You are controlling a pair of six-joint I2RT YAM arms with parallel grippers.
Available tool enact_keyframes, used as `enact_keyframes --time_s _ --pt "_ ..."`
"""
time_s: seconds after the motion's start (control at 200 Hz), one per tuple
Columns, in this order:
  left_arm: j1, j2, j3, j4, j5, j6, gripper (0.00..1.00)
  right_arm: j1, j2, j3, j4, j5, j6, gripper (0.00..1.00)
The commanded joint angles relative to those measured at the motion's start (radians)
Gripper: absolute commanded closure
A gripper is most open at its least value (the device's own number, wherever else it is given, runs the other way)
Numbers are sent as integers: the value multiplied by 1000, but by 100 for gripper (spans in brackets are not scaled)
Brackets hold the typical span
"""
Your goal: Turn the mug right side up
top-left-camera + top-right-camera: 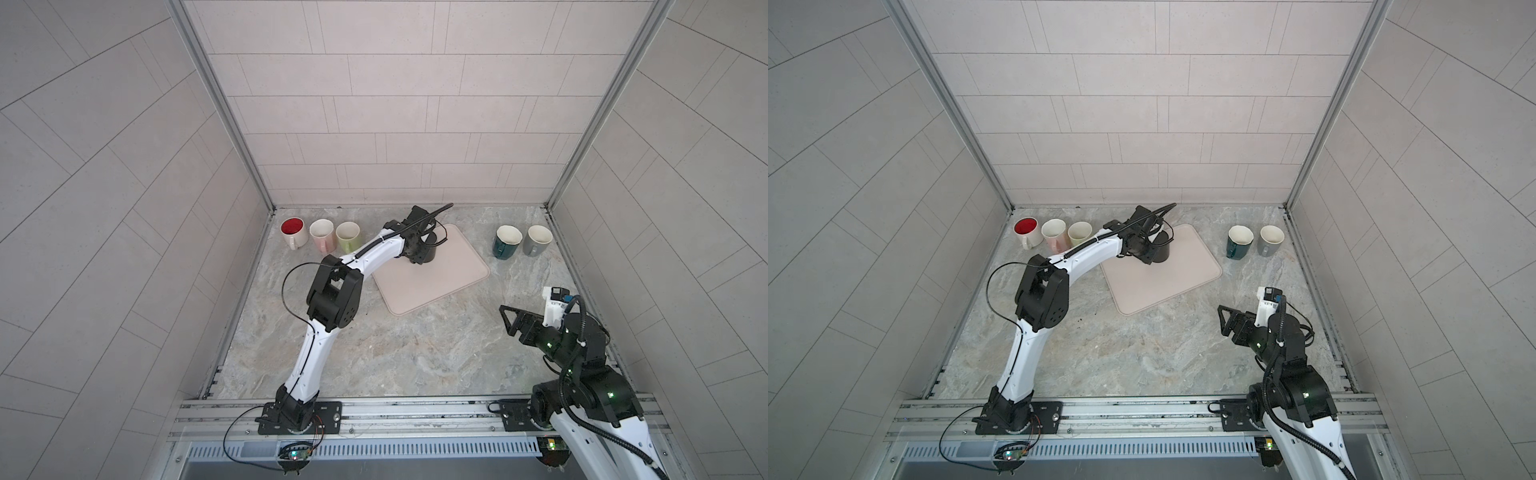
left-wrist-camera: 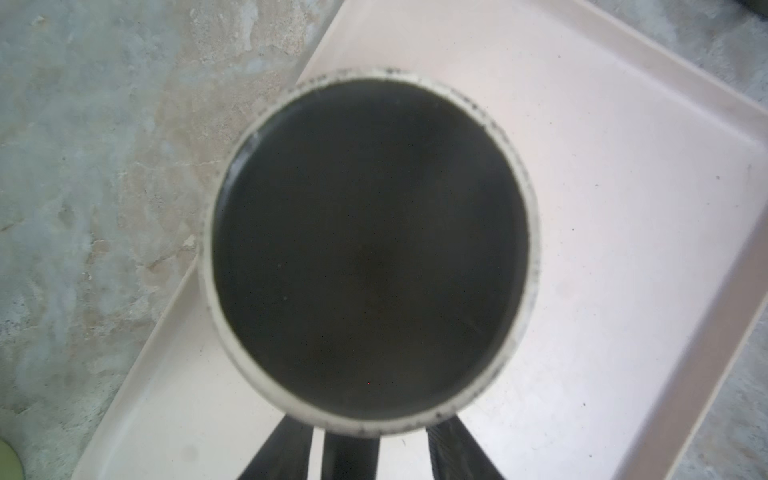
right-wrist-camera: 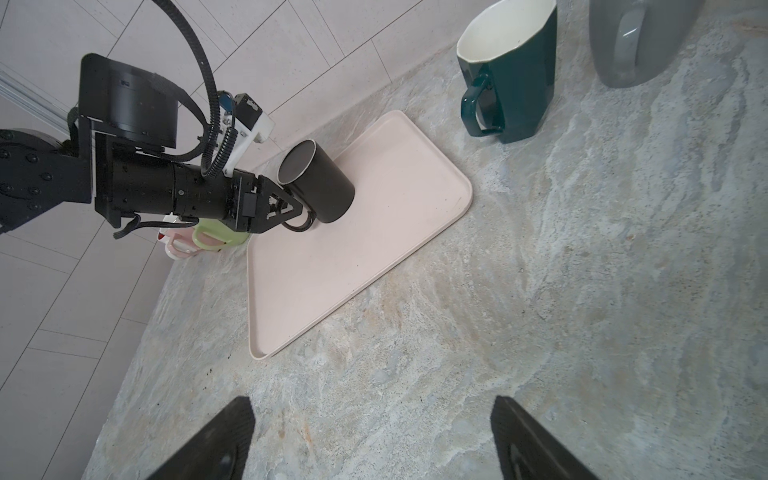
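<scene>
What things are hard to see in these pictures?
Handle of the black mug: both top views, covered by the left hand.
Its base: left wrist view, blurred, too close.
Grey mug: right wrist view, cut off by the picture edge.

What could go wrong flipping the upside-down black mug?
1. The left gripper straddles only the thin handle of the black ceramic mug, with gaps showing. A loose grip might let it swing or slip onto the pale pink rectangular tray.
2. The light green mug stands close by and could get knocked in the swing.
</scene>
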Motion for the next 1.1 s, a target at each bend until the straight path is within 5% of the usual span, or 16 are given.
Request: enact_keyframes --time_s 0.0,0.16,0.856,1.096 --pt "-3 9 28 12 -10 -10 51 2 -9 3 -2 14 2 9" --pt "-3 10 31 12 -19 -1 61 3 -13 -13 -6 7 6 9" --pt "-3 68 88 -32 -66 32 68 3 -28 -8 -26 11 13 9" --pt "1 59 94 -28 -60 28 87 3 -34 -10 -29 9 20 9"
